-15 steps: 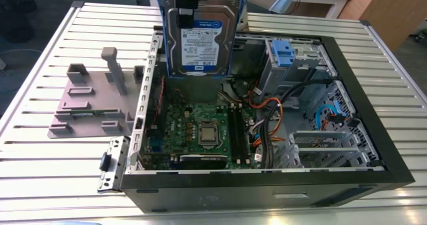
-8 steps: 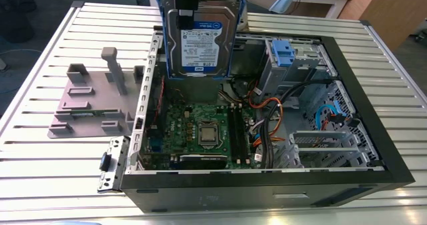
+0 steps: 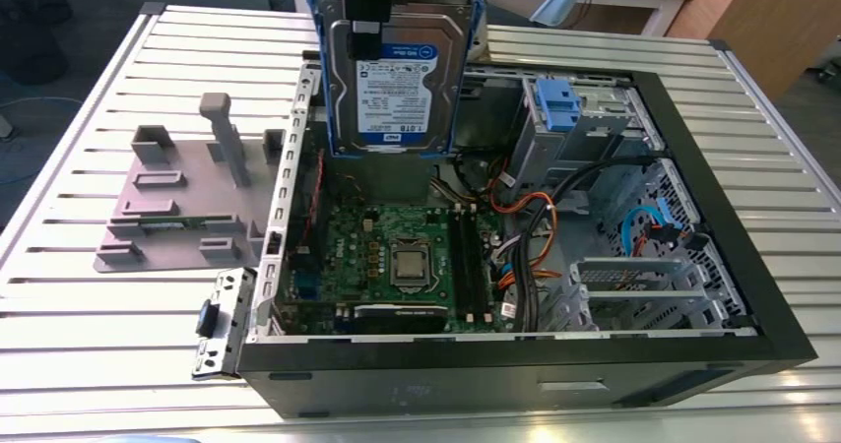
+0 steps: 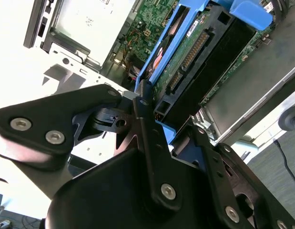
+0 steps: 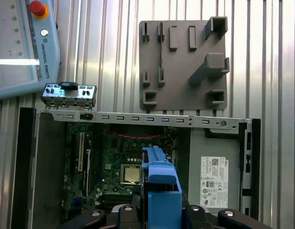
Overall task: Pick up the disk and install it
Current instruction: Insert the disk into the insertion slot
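One open computer case [image 3: 736, 295] took up most of the slatted metal table [image 3: 79, 364], directly beneath the hand [image 4: 159, 125]. Beside the case, off to the exterior view's left of the hand, lay a grey fixture plate [image 3: 184, 207] with upright pegs and slots. Inside the case and below the hand sat the green motherboard [image 3: 394, 256], with orange and black cables [image 3: 526, 226] bunched next to it and a blue clip [image 3: 557, 103] on the drive cage toward the exterior view's right.

Held above all this was the disk [image 3: 392, 89], standing nearly on edge in its blue bracket [image 5: 160, 186], label facing the exterior camera. The hand was pinching the disk across its thickness, a dark finger [image 4: 146, 121] pressed against the metal face.

My judgement is that the hold is narrow, so the disk could pivot or slip if it caught the case wall or the cables on the way down. A crooked entry could jam the bracket against the bay, or drop the drive onto the motherboard.
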Robot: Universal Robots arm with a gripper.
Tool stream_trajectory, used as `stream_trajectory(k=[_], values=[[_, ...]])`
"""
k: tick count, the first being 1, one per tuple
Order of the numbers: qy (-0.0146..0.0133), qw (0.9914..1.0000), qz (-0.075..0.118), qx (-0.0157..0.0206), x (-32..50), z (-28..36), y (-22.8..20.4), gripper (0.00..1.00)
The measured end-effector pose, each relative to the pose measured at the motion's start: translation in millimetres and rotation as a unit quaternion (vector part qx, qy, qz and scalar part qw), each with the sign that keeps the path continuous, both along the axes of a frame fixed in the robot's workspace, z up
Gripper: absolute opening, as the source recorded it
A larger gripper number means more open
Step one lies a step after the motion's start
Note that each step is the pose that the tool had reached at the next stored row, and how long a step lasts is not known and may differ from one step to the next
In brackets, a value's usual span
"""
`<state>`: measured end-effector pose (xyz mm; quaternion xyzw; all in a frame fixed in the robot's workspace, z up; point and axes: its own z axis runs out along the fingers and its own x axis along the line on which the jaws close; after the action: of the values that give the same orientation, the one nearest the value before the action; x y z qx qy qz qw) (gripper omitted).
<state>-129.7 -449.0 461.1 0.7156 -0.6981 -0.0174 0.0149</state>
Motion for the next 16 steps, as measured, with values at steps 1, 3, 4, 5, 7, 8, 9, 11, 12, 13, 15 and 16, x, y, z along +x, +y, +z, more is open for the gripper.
stream_trajectory(k=[1,3,4,5,7,8,9,11,12,13,15,16], values=[[0.0000,1.00000,0.000,0.0000,0.0,0.0,-0.3,0.37],[0.0000,1.00000,0.000,-0.0001,0.0,0.0,-0.7,0.37],[0.0000,1.00000,0.000,0.0000,0.0,-0.1,-1.0,0.37],[-0.0001,1.00000,0.000,-0.0001,0.0,-0.1,-1.2,0.37],[0.0000,1.00000,0.000,-0.0001,0.0,-0.1,-1.8,0.37],[0.0000,1.00000,0.000,-0.0001,0.0,-0.1,-2.0,0.37],[0.0000,1.00000,0.000,-0.0001,0.0,-0.2,-2.3,0.37],[0.0000,1.00000,0.000,-0.0001,0.0,-0.2,-2.8,0.37],[0.0000,1.00000,0.000,-0.0001,0.0,-0.2,-3.6,0.37],[0.0000,1.00000,0.000,-0.0002,0.0,-0.2,-4.2,0.37],[0.0000,1.00000,0.000,-0.0002,0.0,-0.3,-4.7,0.37],[0.0000,1.00000,0.000,-0.0002,0.0,-0.3,-5.0,0.37]])
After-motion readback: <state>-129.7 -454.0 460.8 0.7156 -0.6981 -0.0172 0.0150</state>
